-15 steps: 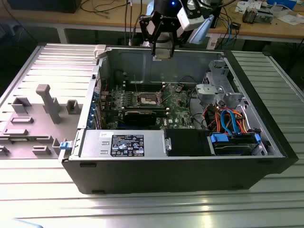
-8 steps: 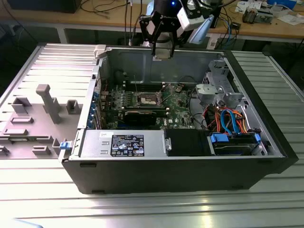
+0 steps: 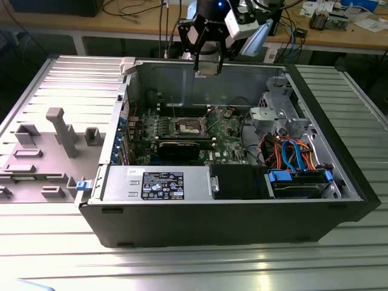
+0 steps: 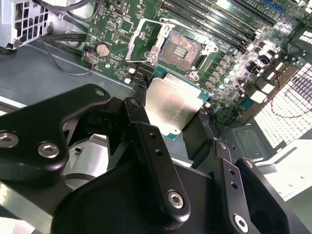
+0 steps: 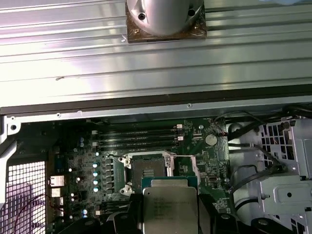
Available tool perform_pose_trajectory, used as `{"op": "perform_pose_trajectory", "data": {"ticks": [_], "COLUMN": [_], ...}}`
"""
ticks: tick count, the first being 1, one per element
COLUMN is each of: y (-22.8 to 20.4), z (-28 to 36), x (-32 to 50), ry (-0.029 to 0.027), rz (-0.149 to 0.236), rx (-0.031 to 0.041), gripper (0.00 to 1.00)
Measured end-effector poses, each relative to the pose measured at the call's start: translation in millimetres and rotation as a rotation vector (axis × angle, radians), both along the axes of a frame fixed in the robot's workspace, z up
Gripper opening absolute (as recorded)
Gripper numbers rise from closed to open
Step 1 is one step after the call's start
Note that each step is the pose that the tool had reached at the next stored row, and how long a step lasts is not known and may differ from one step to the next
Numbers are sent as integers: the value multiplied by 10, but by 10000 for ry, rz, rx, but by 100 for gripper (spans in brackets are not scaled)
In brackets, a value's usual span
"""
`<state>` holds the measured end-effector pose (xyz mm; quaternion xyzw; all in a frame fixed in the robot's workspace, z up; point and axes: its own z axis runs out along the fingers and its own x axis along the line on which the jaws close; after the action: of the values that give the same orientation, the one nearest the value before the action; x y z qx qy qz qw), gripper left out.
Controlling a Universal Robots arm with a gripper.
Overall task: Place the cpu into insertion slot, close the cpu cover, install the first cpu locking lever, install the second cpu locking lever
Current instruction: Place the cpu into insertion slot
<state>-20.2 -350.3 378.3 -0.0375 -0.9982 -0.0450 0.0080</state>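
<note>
My gripper point(image 3: 206, 68) hangs above the back wall of the open computer case point(image 3: 115, 182). In both wrist views it is shut on the cpu point(image 4: 173, 102) point(image 5: 169, 207), a flat square chip with a silvery top, pinched by two opposite edges between the black fingers point(image 4: 139, 112). The insertion slot point(image 4: 181, 48) point(image 5: 148, 170) point(image 3: 188, 126) lies bare on the green board below the chip, its dark centre exposed. The cpu cover point(image 4: 139, 41), a thin metal frame, stands swung off the slot at one side. I cannot make out the locking levers.
Long memory slots point(image 5: 139, 139) run beside the socket. A black graphics card point(image 3: 182, 148) lies in front of it, a power supply point(image 3: 157, 182) along the near wall, and a drive cage with orange and blue cables point(image 3: 291, 154) on the exterior view's right.
</note>
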Motion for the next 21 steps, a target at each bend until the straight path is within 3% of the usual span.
{"op": "perform_pose_trajectory", "data": {"ticks": [21], "y": [0], "z": [0], "x": [8], "ry": [0], "rz": [-398], "rx": [0], "gripper": [55]}}
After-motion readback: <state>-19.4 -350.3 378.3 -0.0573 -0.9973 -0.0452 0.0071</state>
